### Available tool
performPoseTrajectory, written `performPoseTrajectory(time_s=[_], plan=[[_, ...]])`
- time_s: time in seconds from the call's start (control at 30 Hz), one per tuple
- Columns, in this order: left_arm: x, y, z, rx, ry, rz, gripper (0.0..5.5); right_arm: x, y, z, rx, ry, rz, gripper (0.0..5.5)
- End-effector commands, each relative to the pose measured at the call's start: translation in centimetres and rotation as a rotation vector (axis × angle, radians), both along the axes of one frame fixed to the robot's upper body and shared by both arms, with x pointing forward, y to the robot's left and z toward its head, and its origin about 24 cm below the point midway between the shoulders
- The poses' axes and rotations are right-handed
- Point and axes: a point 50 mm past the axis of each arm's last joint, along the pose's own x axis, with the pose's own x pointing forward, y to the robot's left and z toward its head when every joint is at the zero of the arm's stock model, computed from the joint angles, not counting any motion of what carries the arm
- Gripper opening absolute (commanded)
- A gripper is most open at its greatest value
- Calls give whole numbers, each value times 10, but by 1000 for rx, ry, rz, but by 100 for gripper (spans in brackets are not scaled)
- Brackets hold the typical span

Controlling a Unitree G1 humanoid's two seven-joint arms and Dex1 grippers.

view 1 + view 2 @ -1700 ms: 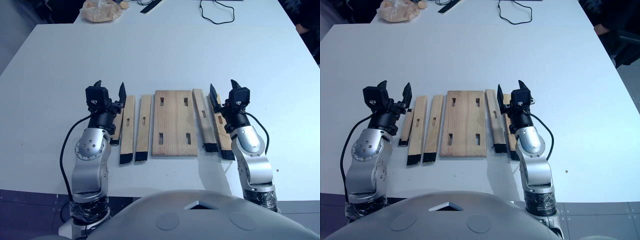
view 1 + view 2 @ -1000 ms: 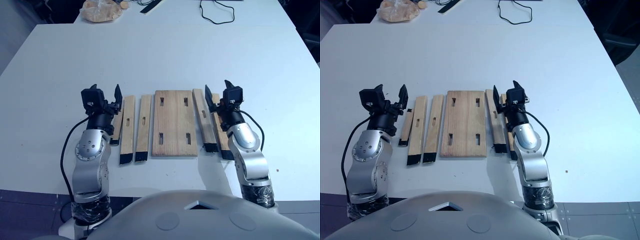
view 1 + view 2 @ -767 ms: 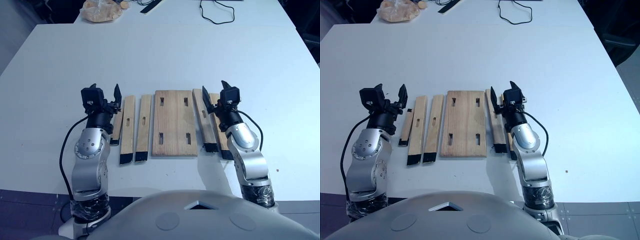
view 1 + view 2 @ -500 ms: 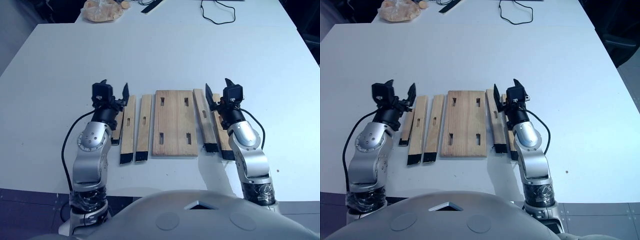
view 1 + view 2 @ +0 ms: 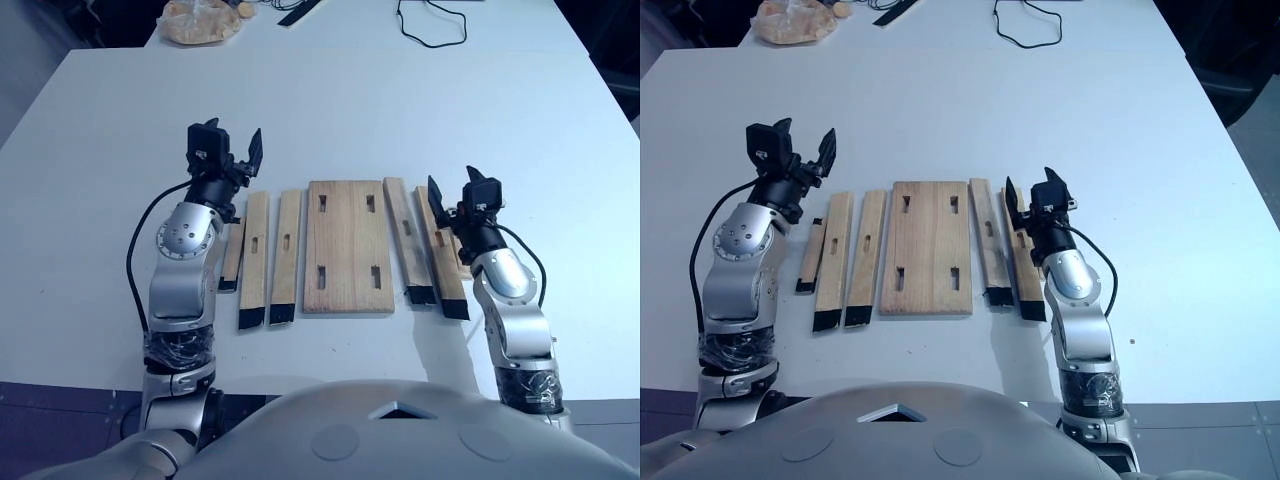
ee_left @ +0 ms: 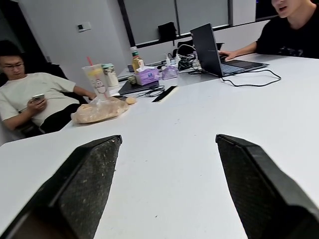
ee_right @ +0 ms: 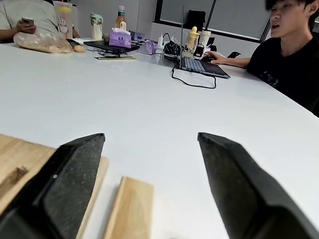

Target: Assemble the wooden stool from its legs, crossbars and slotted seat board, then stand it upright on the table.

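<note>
Wooden and unassembled, the slotted seat board (image 5: 348,245) is laid flat at the near middle of the white table (image 5: 350,110), and four slots are counted in it. Three pieces are set lengthwise to its left: the inner left leg (image 5: 286,255) just beside it, then the outer left leg (image 5: 254,262), then a narrower crossbar (image 5: 232,256). Three pieces are seen to its right: the inner right leg (image 5: 402,240), the outer right leg (image 5: 444,270) and a short crossbar partly hidden by the right gripper. Each leg is cut with one slot and is black at its near end.

The left gripper (image 5: 232,135) is held above the table just beyond the far ends of the left pieces, its two fingers spread wide with nothing between them. The right gripper (image 5: 452,182) is held over the far end of the outer right leg, likewise spread wide and holding nothing.

At the far edge one black cable (image 5: 430,25) and one plastic bag (image 5: 205,20) are seen.
</note>
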Motion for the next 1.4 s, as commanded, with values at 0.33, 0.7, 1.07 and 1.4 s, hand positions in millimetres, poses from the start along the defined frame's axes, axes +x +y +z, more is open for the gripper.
performPoseTrajectory(time_s=[0.33,0.7,1.07,1.4], plan=[[-44,-1,-11,-59,111,116,351,7,23,27,49,-77,105,344],[-117,21,2,-36,499,-9,351,-27,-5,20,26,-41,-85,344],[-127,40,-23,-70,703,76,351,-28,0,19,28,-33,-93,344],[-126,40,-32,-35,716,34,351,-29,1,15,22,-6,-84,344]])
